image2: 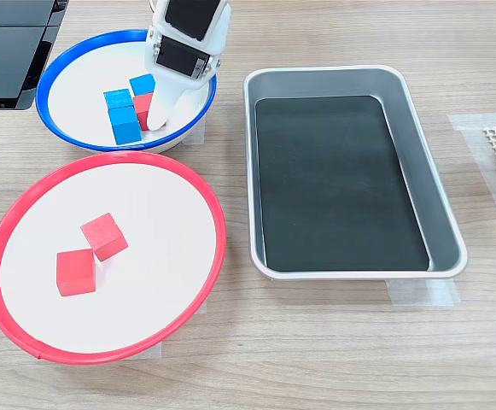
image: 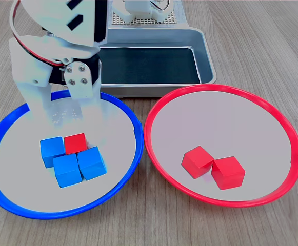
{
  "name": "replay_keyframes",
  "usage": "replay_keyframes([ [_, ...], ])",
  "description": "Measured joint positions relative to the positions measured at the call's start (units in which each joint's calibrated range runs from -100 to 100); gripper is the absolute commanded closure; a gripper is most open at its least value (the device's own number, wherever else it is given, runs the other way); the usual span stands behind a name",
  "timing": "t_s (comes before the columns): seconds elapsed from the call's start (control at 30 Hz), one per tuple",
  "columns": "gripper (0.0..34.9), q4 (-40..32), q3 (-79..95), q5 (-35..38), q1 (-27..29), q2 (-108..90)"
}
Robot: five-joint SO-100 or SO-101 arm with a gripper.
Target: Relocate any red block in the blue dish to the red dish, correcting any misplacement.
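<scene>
Because the red block is sitting in the blue dish pressed against three blue cubes, the gripper, hovering just behind it with jaws apart, is risking nudging or pinching a neighbouring cube.

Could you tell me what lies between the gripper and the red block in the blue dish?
Only bare dish floor: in the first exterior view the gripper hangs behind the red block in the blue dish.
</scene>
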Motion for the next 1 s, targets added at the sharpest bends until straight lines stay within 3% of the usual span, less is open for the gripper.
replay_keyframes([
  [0.4,18.3,0.0,-5.1,-0.8,-1.6,3.0],
  [1.0,27.1,0.2,-5.4,-1.0,-1.9,3.2],
])
